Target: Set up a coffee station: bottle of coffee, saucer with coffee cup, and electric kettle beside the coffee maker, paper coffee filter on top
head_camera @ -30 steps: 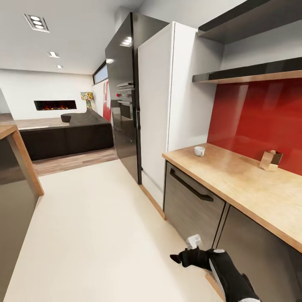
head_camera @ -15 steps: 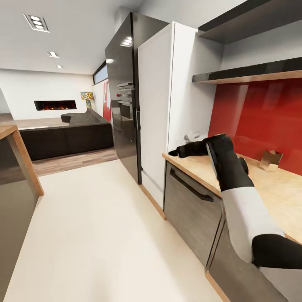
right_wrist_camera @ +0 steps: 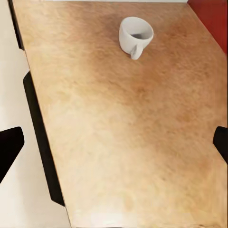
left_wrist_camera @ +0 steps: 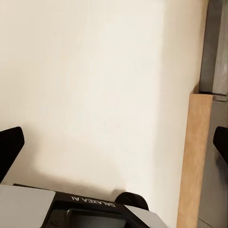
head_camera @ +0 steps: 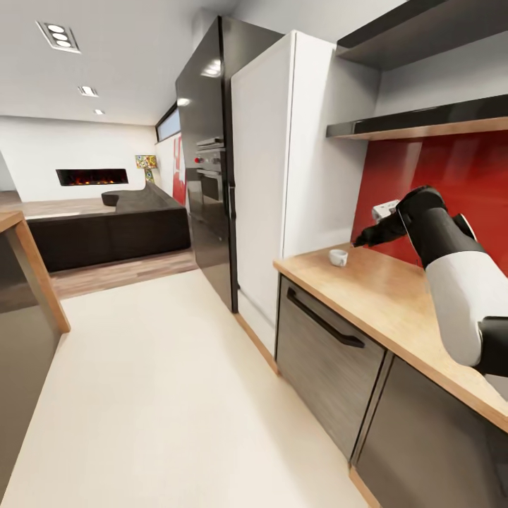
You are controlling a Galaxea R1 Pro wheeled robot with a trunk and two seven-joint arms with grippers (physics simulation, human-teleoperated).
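The coffee cup (head_camera: pixel 338 257) stands upright and alone on the desk (head_camera: pixel 395 300), right of centre in the head view, near the end by the white tall cabinet (head_camera: pixel 282 162). In the right wrist view the coffee cup (right_wrist_camera: pixel 136 35) sits top centre, its handle turned toward the camera. The right end effector (head_camera: pixel 365 237) hangs above the desk, just right of and higher than the cup, jaws spread wide, holding nothing. It is judged the nearer arm. The left end effector (left_wrist_camera: pixel 114 142), also spread and unladen, faces pale floor (left_wrist_camera: pixel 85 85).
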